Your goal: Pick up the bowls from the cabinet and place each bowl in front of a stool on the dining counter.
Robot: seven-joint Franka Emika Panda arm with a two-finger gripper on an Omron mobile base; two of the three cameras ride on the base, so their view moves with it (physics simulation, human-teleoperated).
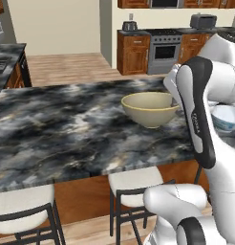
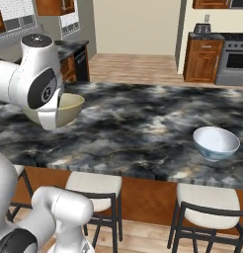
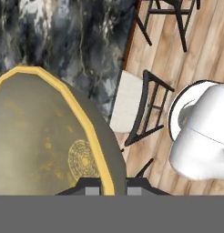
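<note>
The plain olive-beige round bowl (image 1: 150,109) is held over the black-and-grey marbled stone bench (image 1: 57,129), above a cream-cushioned black-framed stool (image 1: 135,182). My hand (image 3: 113,184) grips its rim. Pulling away carelessly could tip or drag it.

Olive-beige bowl (image 1: 150,108) held upright over the dining counter (image 1: 67,134), near the front edge, above a cream-seated stool (image 1: 133,184). White bowl with blue-teal pattern (image 2: 216,143) upright on the marbled top, well apart from it, in front of another stool (image 2: 208,201).
</note>
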